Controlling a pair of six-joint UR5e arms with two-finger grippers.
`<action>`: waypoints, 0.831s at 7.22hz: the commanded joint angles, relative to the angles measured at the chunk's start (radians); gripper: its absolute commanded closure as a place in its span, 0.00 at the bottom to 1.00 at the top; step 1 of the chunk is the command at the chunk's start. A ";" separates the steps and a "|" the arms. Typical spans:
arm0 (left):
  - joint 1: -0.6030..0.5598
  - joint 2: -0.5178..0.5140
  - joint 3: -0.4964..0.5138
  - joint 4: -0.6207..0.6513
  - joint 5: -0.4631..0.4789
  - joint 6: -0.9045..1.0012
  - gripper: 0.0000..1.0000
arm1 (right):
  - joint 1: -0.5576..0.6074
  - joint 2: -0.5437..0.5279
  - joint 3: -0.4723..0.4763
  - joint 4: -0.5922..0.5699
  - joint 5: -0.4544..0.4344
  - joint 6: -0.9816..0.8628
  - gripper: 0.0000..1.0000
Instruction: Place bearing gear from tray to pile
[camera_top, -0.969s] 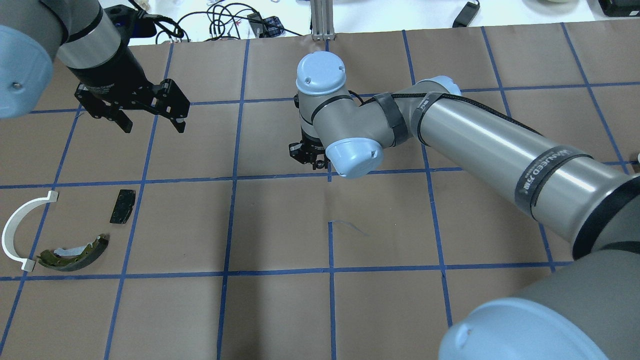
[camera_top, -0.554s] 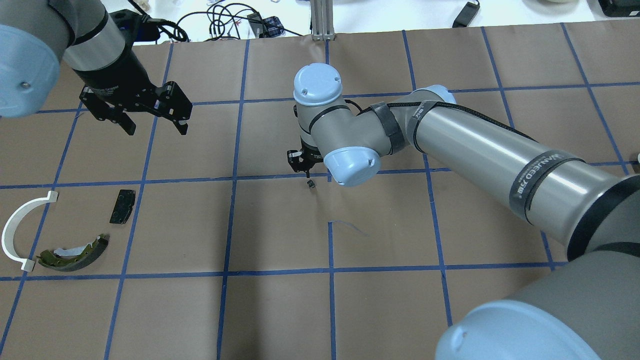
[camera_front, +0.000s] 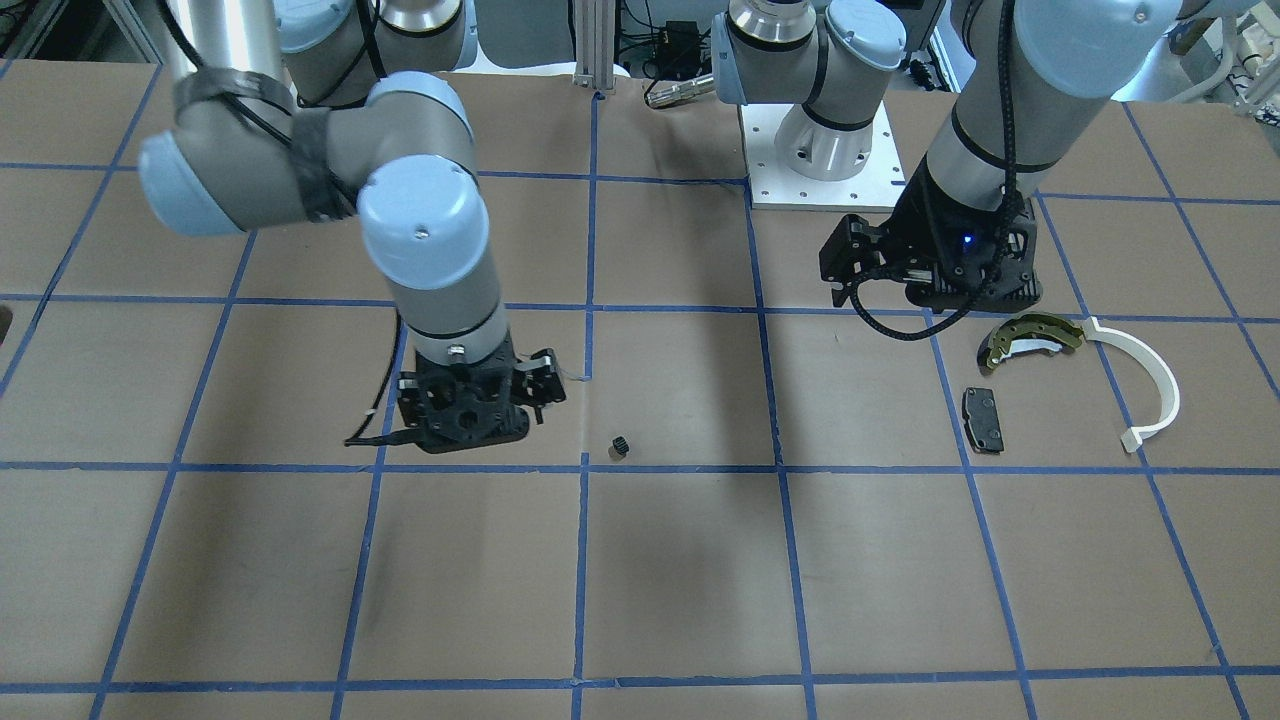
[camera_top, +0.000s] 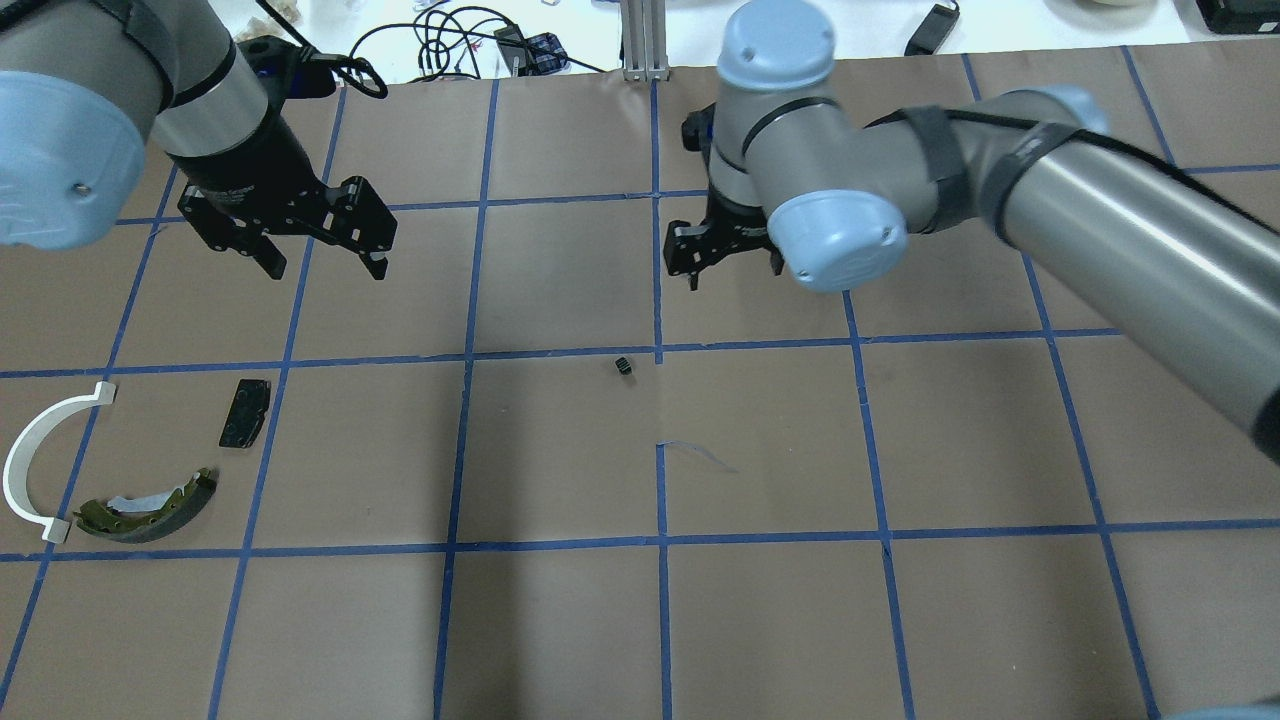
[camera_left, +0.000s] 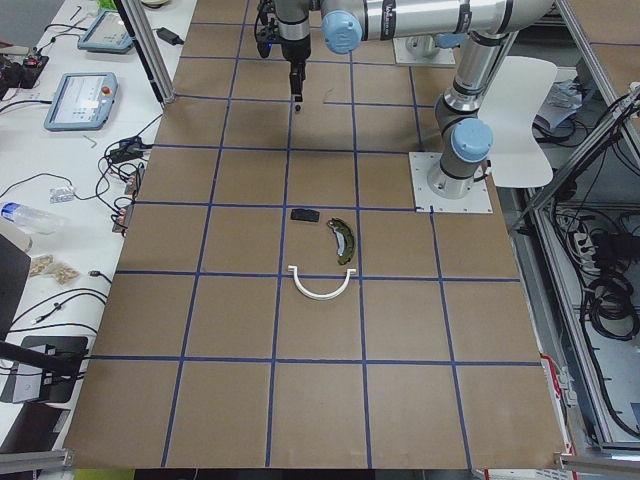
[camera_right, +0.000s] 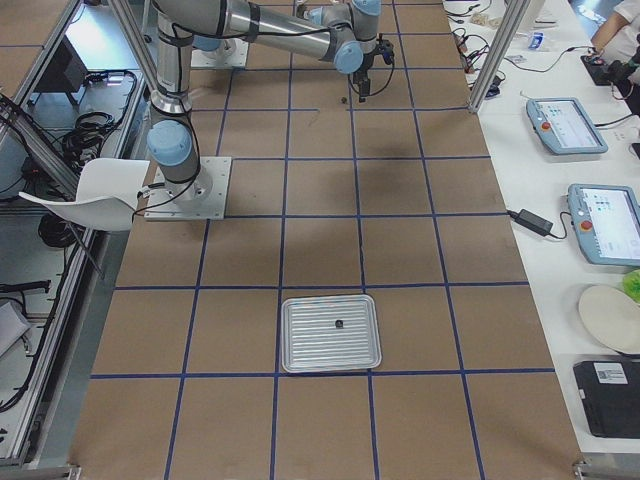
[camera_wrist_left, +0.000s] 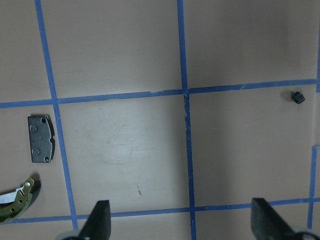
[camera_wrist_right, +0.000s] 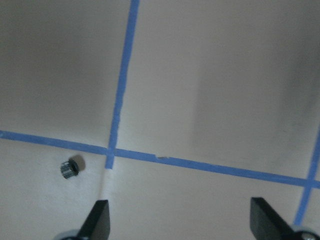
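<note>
On the brown-papered desk (camera_top: 560, 620), seen from overhead, the pile sits at far left: a white plastic arc (camera_top: 28, 455), an olive-gold brake shoe (camera_top: 150, 508) and a black pad (camera_top: 245, 412). Beyond it the left hand (camera_top: 325, 265) hangs empty, fingers spread wide. The bearing gear (camera_top: 623, 366) lies alone on the desk beside a blue tape crossing (camera_top: 657, 352), well apart from the pile. The right hand (camera_top: 728, 265), likewise wide and empty, hovers nearer the gear, just past it. The gear is too small to tell its axis. No part lies between it and the pile.
</note>
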 joint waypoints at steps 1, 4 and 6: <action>-0.039 -0.043 -0.025 0.083 0.000 -0.068 0.00 | -0.208 -0.120 0.003 0.158 -0.023 -0.295 0.00; -0.182 -0.178 -0.026 0.253 -0.001 -0.262 0.00 | -0.566 -0.149 0.004 0.186 -0.067 -0.702 0.00; -0.271 -0.276 -0.026 0.365 -0.003 -0.337 0.00 | -0.812 -0.138 0.003 0.182 -0.057 -0.933 0.00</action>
